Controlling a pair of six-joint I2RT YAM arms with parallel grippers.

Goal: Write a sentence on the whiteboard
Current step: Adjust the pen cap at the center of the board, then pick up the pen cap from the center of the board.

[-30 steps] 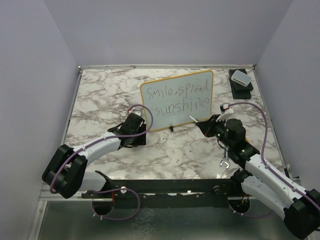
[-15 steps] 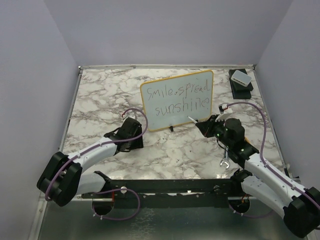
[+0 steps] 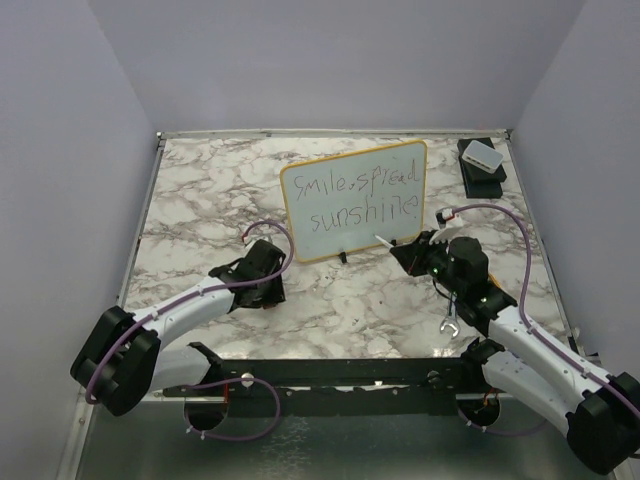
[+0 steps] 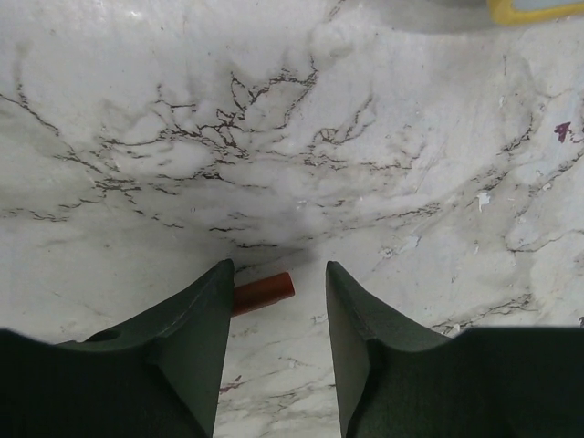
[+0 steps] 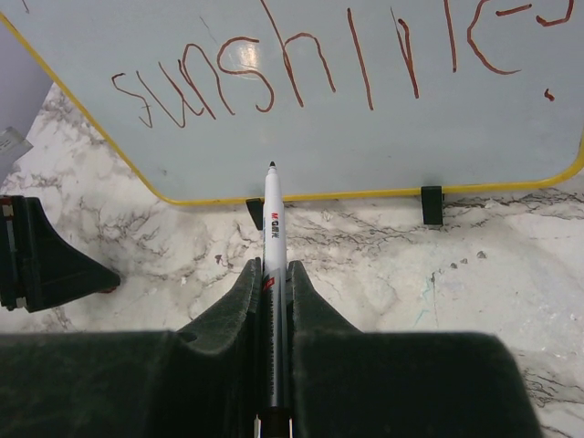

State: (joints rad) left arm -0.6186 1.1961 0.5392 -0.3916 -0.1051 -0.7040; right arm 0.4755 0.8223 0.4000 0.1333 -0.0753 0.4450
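Firmly, right pincer (image 5: 271, 274) grips marker (image 5: 271, 224) near whiteboard (image 5: 383, 137)

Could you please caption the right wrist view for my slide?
Right gripper clamps a marker, tip pointing at the whiteboard beneath the word sunshine.

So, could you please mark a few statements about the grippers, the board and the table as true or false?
1. The right gripper is shut on a marker. True.
2. The whiteboard lies flat on the table. False: it stands propped on its black feet.
3. The left gripper grips the red cap. False: its jaws are open and the cap lies on the table beside one finger.
4. A white box sits at the table's far right corner. True.
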